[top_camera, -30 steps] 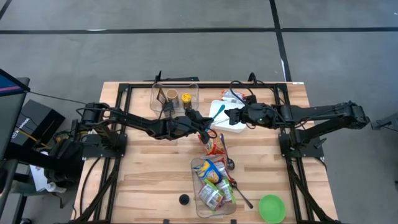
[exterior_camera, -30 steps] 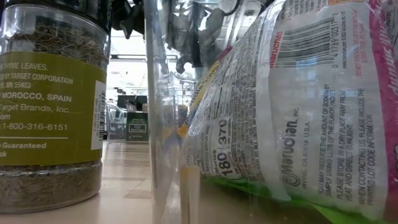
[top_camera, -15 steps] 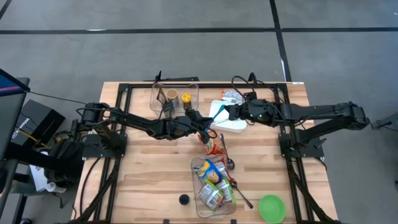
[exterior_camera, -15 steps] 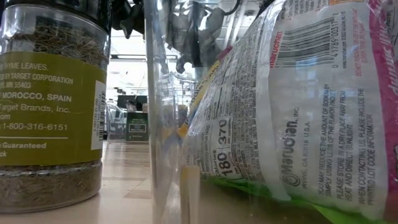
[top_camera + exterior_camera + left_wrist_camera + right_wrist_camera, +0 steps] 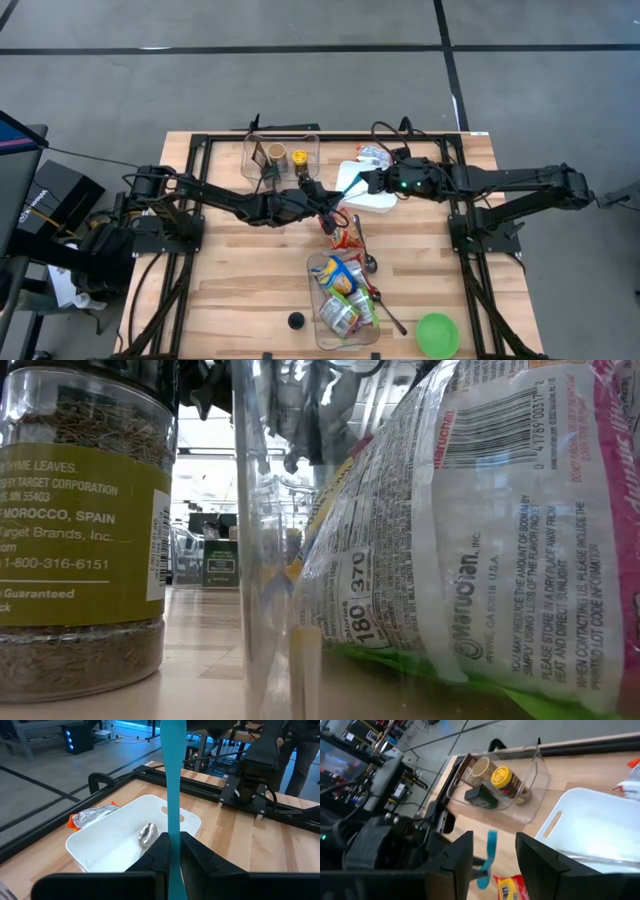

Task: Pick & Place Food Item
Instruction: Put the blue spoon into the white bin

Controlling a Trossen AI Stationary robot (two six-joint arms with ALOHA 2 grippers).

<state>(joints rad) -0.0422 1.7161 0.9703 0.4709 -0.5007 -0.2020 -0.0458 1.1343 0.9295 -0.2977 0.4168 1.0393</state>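
Overhead camera looks straight down on the table (image 5: 240,290); low camera sits pressed against a spice jar (image 5: 80,530); both wrist cameras share the white bin (image 5: 115,845).

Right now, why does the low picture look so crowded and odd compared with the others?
Low view: the camera sits almost against a thyme jar and a noodle packet, so they fill the frame and partly hide the arms. High view: evenly lit and sharp. Left wrist view: the teal strip close to the lens looks soft.
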